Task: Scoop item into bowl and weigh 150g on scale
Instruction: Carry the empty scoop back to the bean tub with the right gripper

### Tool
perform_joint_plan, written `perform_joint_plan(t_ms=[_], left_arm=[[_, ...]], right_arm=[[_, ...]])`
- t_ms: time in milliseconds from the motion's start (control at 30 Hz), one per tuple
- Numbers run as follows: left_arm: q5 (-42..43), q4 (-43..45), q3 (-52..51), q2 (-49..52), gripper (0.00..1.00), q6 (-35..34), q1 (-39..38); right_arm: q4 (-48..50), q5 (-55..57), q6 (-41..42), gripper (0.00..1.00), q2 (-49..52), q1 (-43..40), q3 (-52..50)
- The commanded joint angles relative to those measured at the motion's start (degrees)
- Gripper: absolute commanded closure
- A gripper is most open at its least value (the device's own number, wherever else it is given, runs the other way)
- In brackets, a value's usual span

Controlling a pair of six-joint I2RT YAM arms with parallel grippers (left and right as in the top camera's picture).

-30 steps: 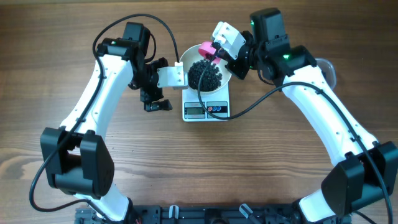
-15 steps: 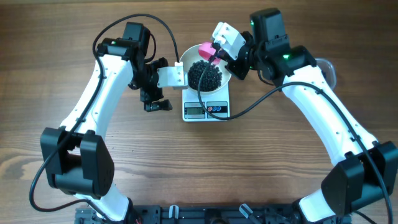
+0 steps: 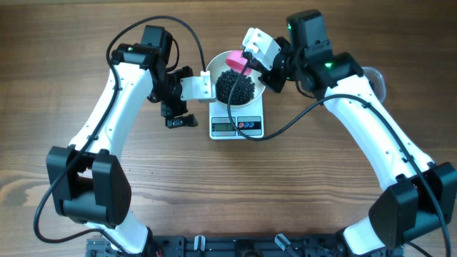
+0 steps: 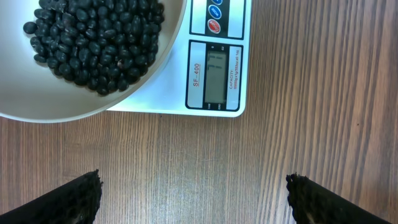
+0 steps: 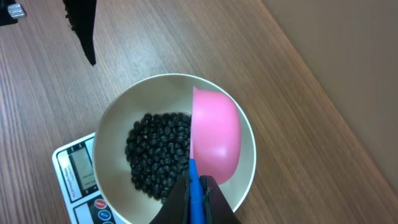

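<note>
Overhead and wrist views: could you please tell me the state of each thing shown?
scale: under the bowl, reading illegible.
bowl: partly filled with beans.
beans: piled in the bowl.
pink scoop: tipped over the bowl.
left gripper: open, empty.
right gripper: shut on the pink scoop.

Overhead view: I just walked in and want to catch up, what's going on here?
The right gripper has its fingers shut on the pink scoop, held tipped over the white bowl. The bowl sits on the scale and holds a pile of black beans. The left gripper hangs open beside the scale, holding nothing.
</note>
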Motion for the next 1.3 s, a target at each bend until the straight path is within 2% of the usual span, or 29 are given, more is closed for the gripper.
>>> perform_joint_plan(t_ms=[0, 100, 200, 633, 700, 767, 867, 1067, 1267], left_arm=[[1.53, -0.02, -0.48, 0.13, 0.0, 1.11, 0.33], [1.53, -0.02, -0.48, 0.13, 0.0, 1.11, 0.33], [1.53, -0.02, -0.48, 0.13, 0.0, 1.11, 0.33], [1.53, -0.02, -0.48, 0.13, 0.0, 1.11, 0.33], [1.53, -0.02, -0.48, 0.13, 0.0, 1.11, 0.33], [1.53, -0.02, -0.48, 0.11, 0.0, 1.11, 0.33], [1.53, -0.02, -0.48, 0.13, 0.0, 1.11, 0.33], [1.53, -0.02, -0.48, 0.13, 0.0, 1.11, 0.33], [1.53, -0.02, -0.48, 0.13, 0.0, 1.11, 0.33]], right_arm=[[-0.37, -1.27, 0.46, 0.96, 0.44, 0.07, 0.26], [0.37, -0.5, 3.1, 0.96, 0.44, -0.04, 0.26], [2.56, 2.45, 9.73, 0.96, 0.44, -0.11, 0.26], [4.37, 3.04, 13.77, 0.96, -2.16, -0.44, 0.28], [4.72, 8.85, 15.32, 0.96, -2.71, -0.48, 0.28], [4.96, 20.5, 21.35, 0.96, -2.69, -0.66, 0.28], [4.5, 27.8, 24.92, 0.96, -2.69, -1.53, 0.28], [4.35, 35.93, 31.85, 0.96, -2.69, -6.29, 0.28], [-0.17, 36.11, 36.26, 0.96, -2.67, -15.45, 0.28]])
